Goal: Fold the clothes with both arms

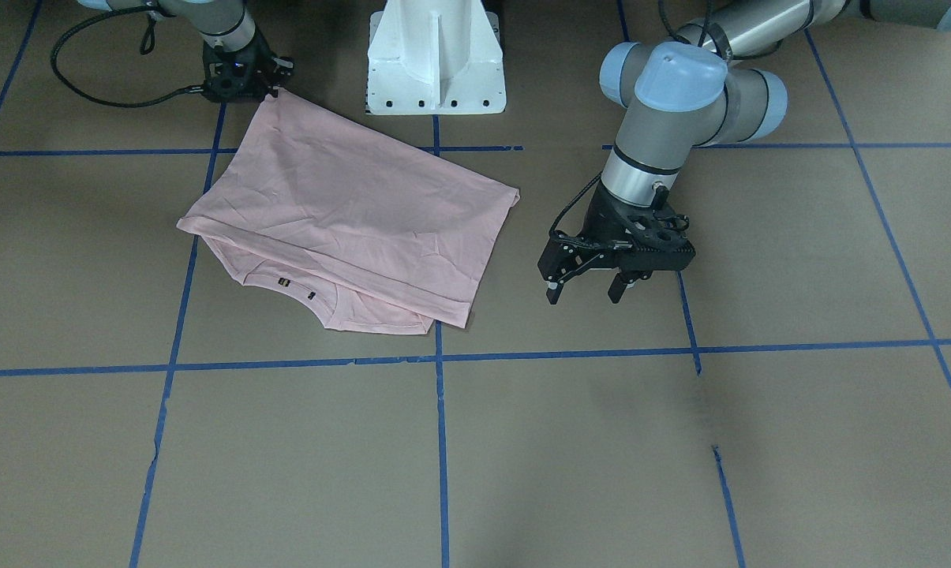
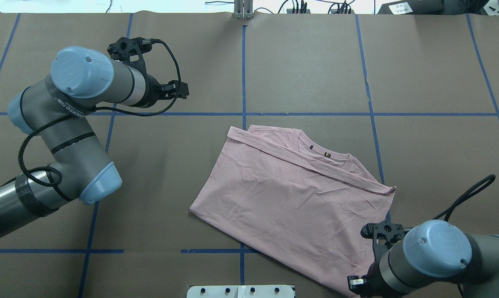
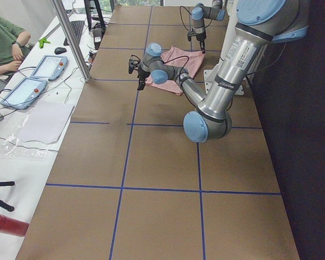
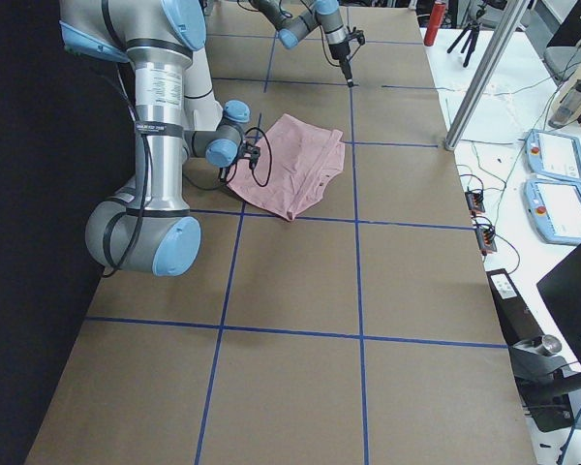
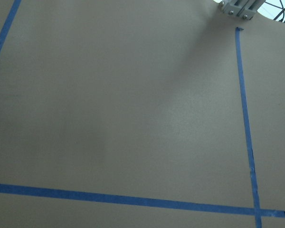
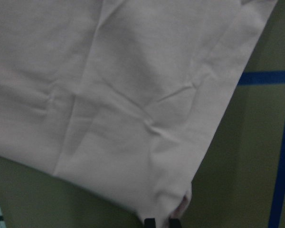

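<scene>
lying folded once on the table, the t-shirt likely needed further folds; the right gripper pinched its corner near the white base, while the left gripper hung beside it, jaws spread.

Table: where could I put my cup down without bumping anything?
Bare: the table strip beyond the long blue tape line, away from the white pedestal. Crowded: near that pedestal, where the T-shirt lies with the right claw on its corner and the left claw beside.
</scene>
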`<state>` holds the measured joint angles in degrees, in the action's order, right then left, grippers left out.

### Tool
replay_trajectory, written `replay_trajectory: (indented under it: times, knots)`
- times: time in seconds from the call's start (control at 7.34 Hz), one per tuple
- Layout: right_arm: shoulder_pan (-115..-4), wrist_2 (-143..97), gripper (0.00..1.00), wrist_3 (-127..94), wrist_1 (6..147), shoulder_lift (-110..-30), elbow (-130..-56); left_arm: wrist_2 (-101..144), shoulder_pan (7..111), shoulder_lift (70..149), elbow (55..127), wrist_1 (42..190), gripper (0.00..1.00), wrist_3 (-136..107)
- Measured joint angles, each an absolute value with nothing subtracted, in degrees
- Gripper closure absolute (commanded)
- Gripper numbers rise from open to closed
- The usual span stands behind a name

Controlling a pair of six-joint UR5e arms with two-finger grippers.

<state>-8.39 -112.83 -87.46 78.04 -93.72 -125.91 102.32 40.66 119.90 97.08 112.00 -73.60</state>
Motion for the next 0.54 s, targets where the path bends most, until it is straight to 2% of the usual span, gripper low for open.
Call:
replay_trajectory:
  times: [0.27, 0.54]
  knots:
    - [-8.49, -110.81, 0.00, -90.03, 77.84, -93.59, -127.59, 104.91, 38.64, 119.78, 98.39, 109.56, 0.00, -76.31]
    - [-15.10, -109.05, 0.00, -90.07, 77.57, -90.86, -127.93, 103.83, 32.19, 119.57, 102.47, 100.22, 0.00, -86.92]
